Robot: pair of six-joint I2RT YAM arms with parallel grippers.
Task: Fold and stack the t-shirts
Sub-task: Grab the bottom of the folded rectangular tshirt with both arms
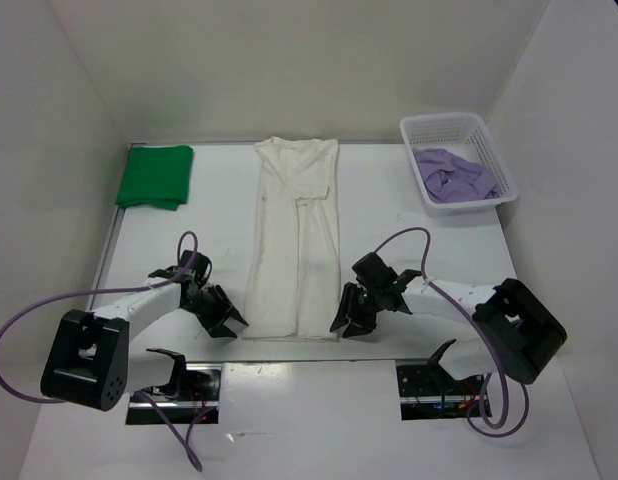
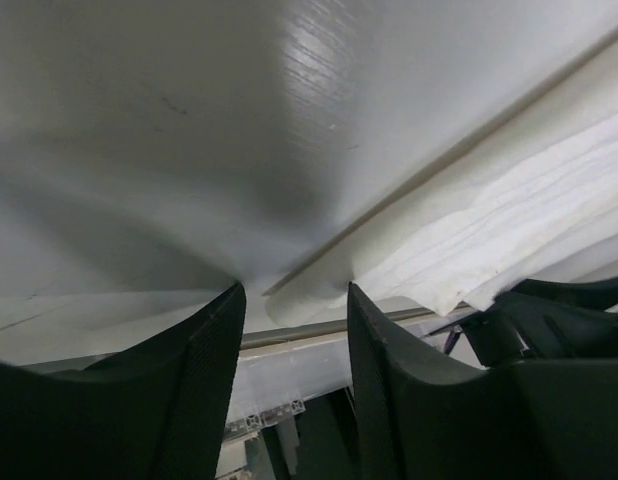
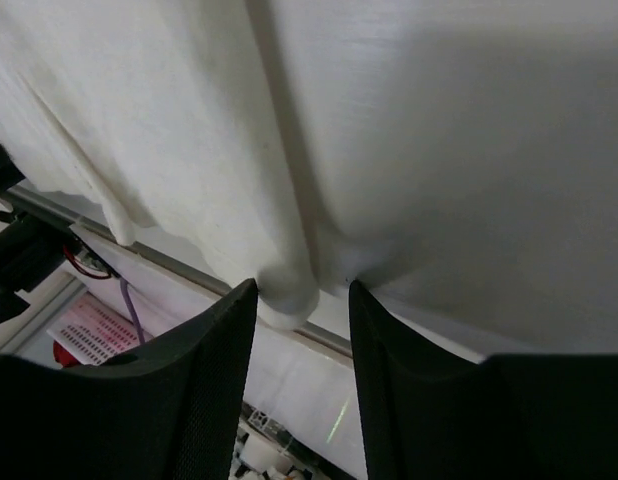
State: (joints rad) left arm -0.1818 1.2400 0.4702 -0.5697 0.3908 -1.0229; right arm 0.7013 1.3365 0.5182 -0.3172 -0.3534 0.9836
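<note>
From above, the white t-shirt (image 1: 294, 240) lies as a long folded strip mid-desk (image 1: 409, 260), the green t-shirt (image 1: 155, 176) folded far left, the lavender t-shirt (image 1: 454, 175) heaped in the basket (image 1: 444, 125). Left wrist: the left pincer (image 2: 294, 290) is spread, hem corner just ahead. Right wrist: the right pincer (image 3: 302, 285) is spread astride the other corner

Two black fingers (image 3: 204, 385) of the right hand (image 3: 301, 300) stand apart, the rolled corner of the white cloth t-shirt (image 3: 139, 110) lying between their tips. White counter (image 3: 489, 150) lies beside it. A thin purple cable (image 3: 130, 308) shows below the edge.
</note>
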